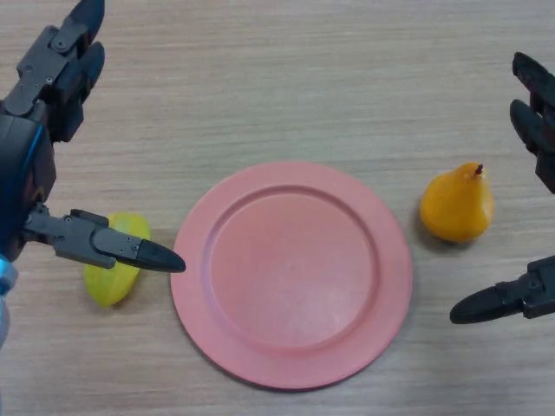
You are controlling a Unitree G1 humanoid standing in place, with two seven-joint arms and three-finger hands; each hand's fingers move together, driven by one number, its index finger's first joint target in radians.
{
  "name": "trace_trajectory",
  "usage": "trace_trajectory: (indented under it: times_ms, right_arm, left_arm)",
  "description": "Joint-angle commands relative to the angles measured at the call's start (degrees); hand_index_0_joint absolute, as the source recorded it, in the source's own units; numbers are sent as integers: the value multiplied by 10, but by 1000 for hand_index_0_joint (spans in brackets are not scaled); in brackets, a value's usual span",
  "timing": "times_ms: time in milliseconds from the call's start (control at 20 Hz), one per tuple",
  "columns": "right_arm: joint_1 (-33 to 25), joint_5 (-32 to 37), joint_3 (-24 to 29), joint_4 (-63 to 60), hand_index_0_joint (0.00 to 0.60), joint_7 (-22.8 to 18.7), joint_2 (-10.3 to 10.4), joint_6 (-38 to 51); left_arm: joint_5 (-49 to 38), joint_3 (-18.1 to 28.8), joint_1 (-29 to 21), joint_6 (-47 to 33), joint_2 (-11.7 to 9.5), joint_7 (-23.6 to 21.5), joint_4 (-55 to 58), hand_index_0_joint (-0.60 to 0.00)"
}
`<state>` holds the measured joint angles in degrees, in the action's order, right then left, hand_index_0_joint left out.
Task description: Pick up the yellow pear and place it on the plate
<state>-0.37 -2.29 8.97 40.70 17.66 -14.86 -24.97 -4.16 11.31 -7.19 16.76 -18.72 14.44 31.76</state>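
A pink plate lies flat near the middle of the wooden tabletop, and nothing rests on it.

At about 9 o'clock from the plate, just beside its rim, lies a yellow-green star fruit, on its side on the wood. The left hand comes in from the 9 o'clock edge of the view. Its fingers point up toward 12 o'clock, spread away from the thumb, which stretches out toward 3 o'clock and passes across the upper part of the yellow-green star fruit. Whether the thumb touches the fruit cannot be told from this angle; nothing is pinched between thumb and fingers.

At about 2 o'clock from the plate, a little apart from its rim, stands an orange-yellow pear, upright with its dark stem pointing to 12 o'clock. The right hand enters from the 3 o'clock edge. Its fingers show at the upper right, and its thumb reaches toward 9 o'clock below the orange-yellow pear, apart from it. This hand is spread wide too, holding nothing, with the fruit well below it and mostly outside the open space between fingers and thumb.
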Motion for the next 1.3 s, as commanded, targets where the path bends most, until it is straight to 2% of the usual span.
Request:
trace_trajectory:
  times_ms: [50, 250, 450, 700, 900, 1300]
  right_arm:
    - [-20, 2, 50, 13, 0, -34, -24, 97]
    - [-30, -1, 53, -8, 0, -41, -29, 118]
    - [-46, 8, 56, -82, 0, -47, -39, 160]
    - [-102, -19, 36, -254, 0, -63, -65, 288]
    - [-147, -21, 21, -372, 0, -67, -77, 339]
    - [-224, -23, -14, -584, 0, -81, -73, 417]
  left_arm:
    - [-12, 41, -15, -48, -22, -20, 32, 0]
    - [-19, 46, -9, -52, -20, -24, 26, 0]
    - [-19, 49, 0, -57, -17, -27, 23, 0]
    - [-16, 40, 8, -61, -9, -30, 23, 0]
    - [-13, 38, 14, -63, -6, -35, 20, 0]
    - [-11, 26, 17, -42, 1, -33, 21, 0]
